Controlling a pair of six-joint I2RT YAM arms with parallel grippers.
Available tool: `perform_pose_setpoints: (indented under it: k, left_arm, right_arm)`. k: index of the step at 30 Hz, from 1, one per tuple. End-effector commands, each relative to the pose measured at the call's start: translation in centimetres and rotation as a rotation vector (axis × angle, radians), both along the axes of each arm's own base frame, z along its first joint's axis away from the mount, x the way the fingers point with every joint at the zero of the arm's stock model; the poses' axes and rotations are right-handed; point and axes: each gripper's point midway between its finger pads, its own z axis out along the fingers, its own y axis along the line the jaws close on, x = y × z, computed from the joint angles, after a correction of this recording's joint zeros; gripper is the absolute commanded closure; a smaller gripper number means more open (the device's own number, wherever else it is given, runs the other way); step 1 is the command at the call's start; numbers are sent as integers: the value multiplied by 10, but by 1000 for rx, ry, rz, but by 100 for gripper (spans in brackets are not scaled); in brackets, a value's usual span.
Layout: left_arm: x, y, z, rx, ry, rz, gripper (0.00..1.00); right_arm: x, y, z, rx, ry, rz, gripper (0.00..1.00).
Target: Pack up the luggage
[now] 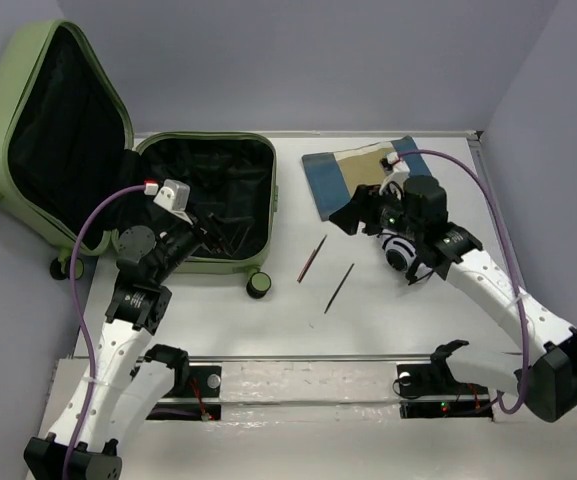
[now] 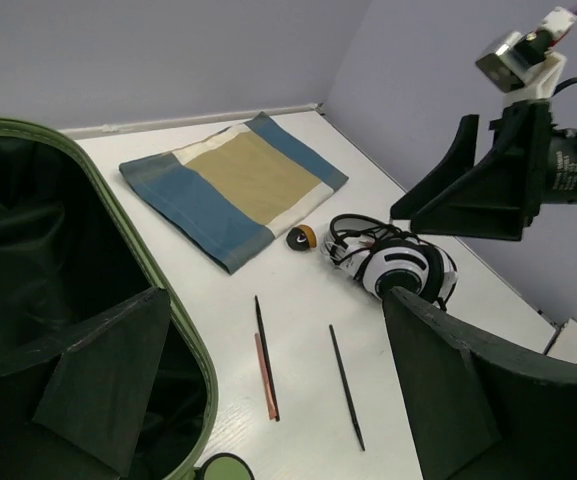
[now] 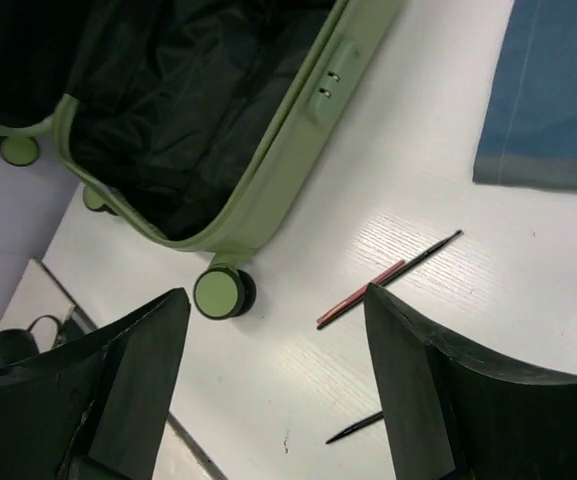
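The pale olive-green luggage (image 1: 208, 262) lies open at the left, its lid (image 1: 28, 100) standing up and its black-lined base empty; it also shows in the left wrist view (image 2: 163, 290) and the right wrist view (image 3: 288, 140). My left gripper (image 1: 205, 235) is open and empty over the base's near right part. My right gripper (image 1: 360, 215) is open and empty above the table, between a folded blue-and-tan cloth (image 1: 353, 172) and white-and-black headphones (image 1: 400, 250). A red-and-black stick pair (image 1: 312, 258) and a thin black stick (image 1: 339, 288) lie between the luggage and the headphones.
A small black-and-orange ball (image 2: 301, 237) sits by the headphones (image 2: 398, 265). A luggage wheel (image 1: 258, 286) juts toward the sticks. A metal rail (image 1: 318, 385) runs along the near edge. Walls close the back and right.
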Motion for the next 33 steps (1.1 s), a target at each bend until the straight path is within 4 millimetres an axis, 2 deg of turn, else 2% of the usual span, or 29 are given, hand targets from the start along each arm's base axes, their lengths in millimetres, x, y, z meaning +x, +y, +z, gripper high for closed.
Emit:
perform_pose_setpoints:
  k: [1,3,4,6,13,14,16,21,25,26,29,30,32,33]
  left_arm:
    - [-6,0,23,9,-60,-7,1]
    - [-6,1,23,13,-62,-2,1]
    - [-5,1,22,14,-61,0,1]
    - [-5,2,21,18,-59,6,1]
    - [-11,-1,27,5,-77,-14,1]
    - [-11,-1,27,5,-79,-13,1]
    - [-11,-1,27,1,-76,-9,1]
    - [-9,1,26,3,-69,5,1]
    - [-8,-1,24,5,-57,5,1]
    - [-8,-1,22,6,-53,3,1]
    - [-9,-2,23,7,-51,-3,1]
    - [-9,-3,23,6,-51,-6,1]
    - [-10,-3,23,4,-51,-8,1]
    - [-10,-3,23,3,-50,-6,1]
  right_arm:
    - [14,10,-11,-107,0,-73,25]
    - [15,17,-21,-140,21,-76,25]
    - [18,22,-34,-168,47,-75,28]
    - [18,28,-41,-202,58,-87,30]
    - [24,33,-89,-300,144,-160,37]
    - [20,41,-101,-319,164,-146,37]
    - [20,46,-120,-355,197,-154,38]
    - [18,58,-138,-397,226,-143,41]
    - [13,38,-148,-457,249,-204,43]
    - [8,27,-155,-492,269,-229,43]
    - [-5,5,-160,-530,294,-281,43]
    - [-15,-5,-172,-556,320,-288,43]
    - [-25,-13,-177,-548,345,-304,44]
    - [-33,-18,-188,-561,372,-302,45]
